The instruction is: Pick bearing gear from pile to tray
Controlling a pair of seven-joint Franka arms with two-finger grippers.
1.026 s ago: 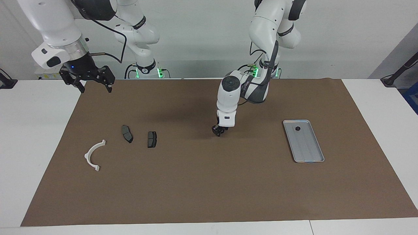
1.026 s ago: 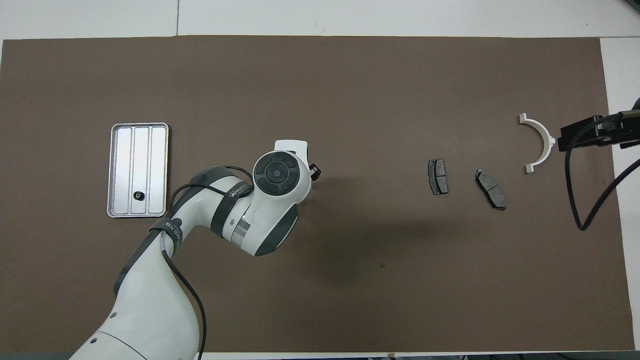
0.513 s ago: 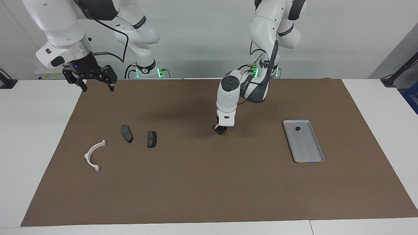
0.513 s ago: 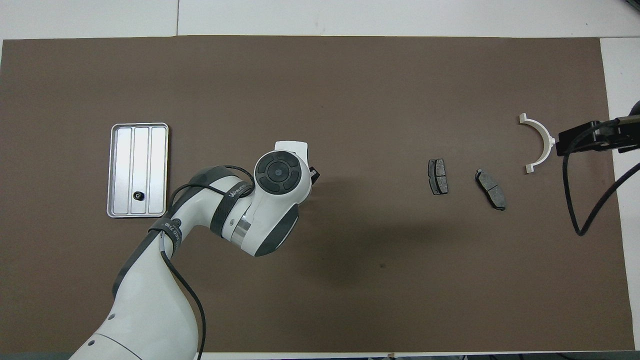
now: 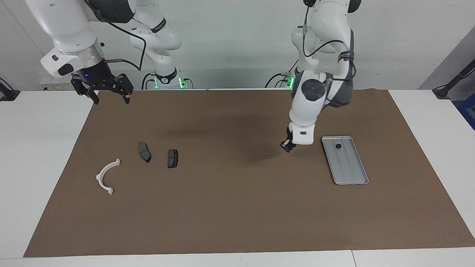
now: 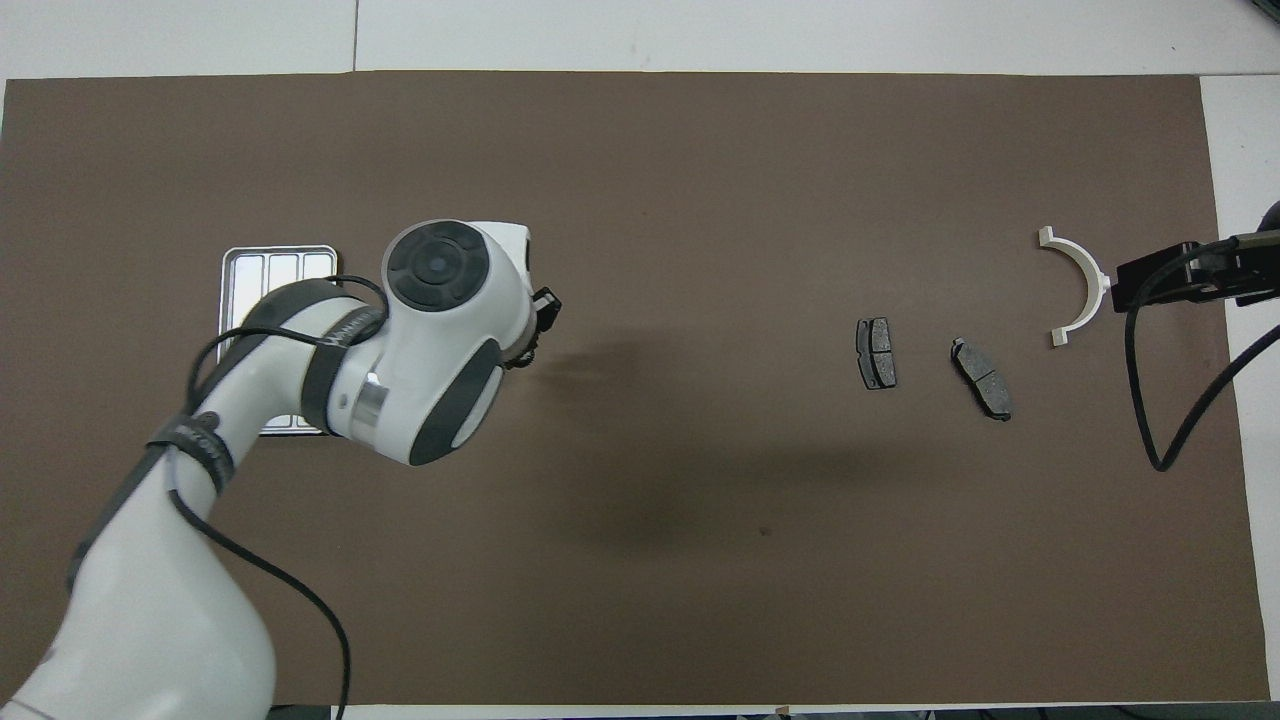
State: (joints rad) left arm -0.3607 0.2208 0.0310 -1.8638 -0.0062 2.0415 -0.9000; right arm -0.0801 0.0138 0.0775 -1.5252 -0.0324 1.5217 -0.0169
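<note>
- The left gripper (image 5: 287, 145) had travelled from above the middle of the brown mat (image 5: 222, 215) toward the left arm's end of the table. It had also come up a little, and now it hung over bare mat just beside the tray (image 5: 348, 183).
- I could not tell whether this gripper was closed or apart, and no part was visible in it. Judging by the move toward the tray, it was probably carrying something small, but this is only my guess.
- In the overhead view the left arm covered most of the tray (image 6: 280, 260), so only the end farther from the robots and a strip of the nearer end showed there.
- One small black round piece (image 5: 338, 146), which I took for a bearing gear, already lay inside the tray, at the end nearer to the robots.
- The rest of the pile lay well apart, toward the right arm's end: two brake pads (image 5: 144, 152) (image 5: 172, 158) side by side, and the white half-ring (image 5: 99, 176) a little farther from the robots. None of them had moved.
- I saw no other black round piece on the mat, so the pile possibly had no gear left.
- The right gripper (image 5: 110, 101) waited with its fingers apart, high over the middle of the mat's right edge, almost where it was before.
- If the left gripper did carry a gear, the next move would call for coming over the tray and lowering inside the rim.
</note>
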